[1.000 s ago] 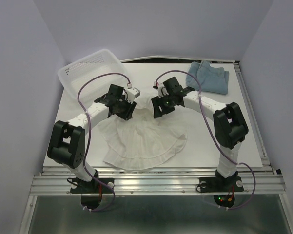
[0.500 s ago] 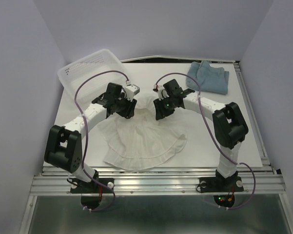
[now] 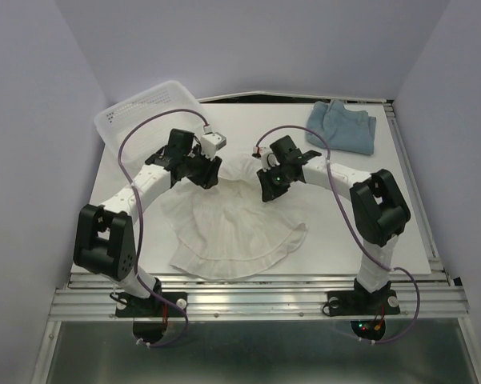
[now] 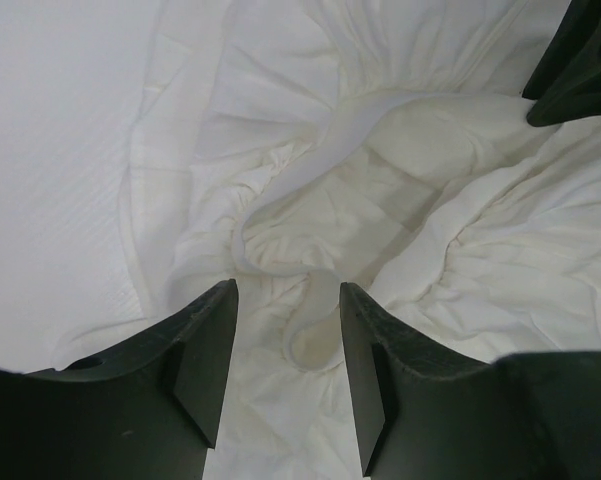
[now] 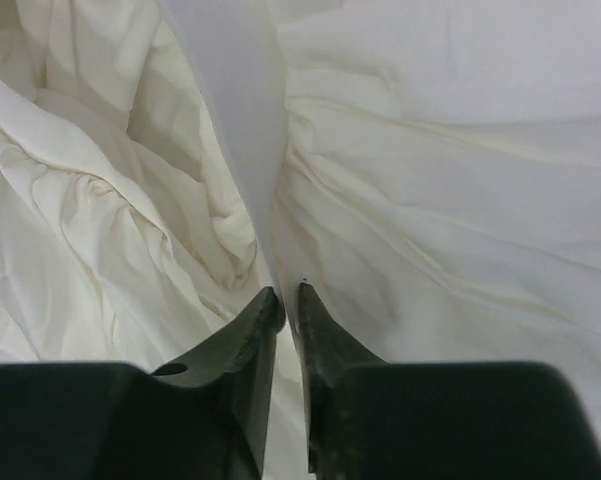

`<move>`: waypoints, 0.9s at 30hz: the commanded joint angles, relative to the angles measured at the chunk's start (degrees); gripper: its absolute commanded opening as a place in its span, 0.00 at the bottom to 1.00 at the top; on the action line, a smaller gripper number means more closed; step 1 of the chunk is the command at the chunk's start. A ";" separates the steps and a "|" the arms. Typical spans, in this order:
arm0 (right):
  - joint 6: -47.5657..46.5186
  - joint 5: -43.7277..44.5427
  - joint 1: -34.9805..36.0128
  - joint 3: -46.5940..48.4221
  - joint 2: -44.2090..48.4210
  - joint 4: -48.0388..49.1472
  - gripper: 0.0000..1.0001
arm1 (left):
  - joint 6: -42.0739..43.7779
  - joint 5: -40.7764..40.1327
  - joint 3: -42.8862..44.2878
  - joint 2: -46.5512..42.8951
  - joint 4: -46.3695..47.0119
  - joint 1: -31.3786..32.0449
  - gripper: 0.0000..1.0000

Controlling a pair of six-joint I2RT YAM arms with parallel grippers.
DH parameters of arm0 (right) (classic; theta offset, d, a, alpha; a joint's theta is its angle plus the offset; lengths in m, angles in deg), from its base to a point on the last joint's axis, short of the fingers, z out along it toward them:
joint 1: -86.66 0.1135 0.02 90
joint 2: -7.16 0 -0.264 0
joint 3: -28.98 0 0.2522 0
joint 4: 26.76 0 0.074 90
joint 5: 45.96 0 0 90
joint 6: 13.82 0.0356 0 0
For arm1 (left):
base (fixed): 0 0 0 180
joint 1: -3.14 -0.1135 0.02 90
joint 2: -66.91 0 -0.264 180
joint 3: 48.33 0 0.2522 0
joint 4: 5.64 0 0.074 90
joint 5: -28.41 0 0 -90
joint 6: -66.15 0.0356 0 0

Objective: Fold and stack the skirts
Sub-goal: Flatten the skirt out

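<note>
Midway, seemingly: the right gripper (image 5: 288, 300) is pinching the waistband (image 5: 230, 130) of the white ruffled skirt (image 3: 232, 232) at mid-table (image 3: 400, 224), jaws nearly closed, while the left gripper (image 4: 285, 300) is straddling it open-jawed — fold not yet made, blue-grey skirt (image 3: 342, 126) lying apparently folded, far right.

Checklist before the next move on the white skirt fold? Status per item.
1. Right gripper clamped on the white skirt waistband: ok, jaws nearly shut on the band.
2. Left gripper clamped: not ok, jaws open, a waistband fold lies between them unpinched.
3. Hem spread flat on the table: ok.
4. Blue-grey skirt out of the way: ok, far right corner, apart from both arms.
5. Basket clear of the left gripper: ok.
6. Cloth layers in the right grip: cannot tell.
</note>
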 commanded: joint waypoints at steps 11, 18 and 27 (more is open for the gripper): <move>-0.16 1.33 0.18 2.39 3.50 0.32 0.01 | -1.76 -0.59 3.93 3.68 -1.31 0.09 0.52; 0.19 1.06 0.18 2.84 3.50 0.06 0.01 | -7.47 -0.59 2.87 7.64 0.89 1.23 0.50; -0.07 4.75 0.18 2.22 6.56 -0.56 0.01 | -12.31 -6.04 5.33 11.59 2.39 0.45 0.33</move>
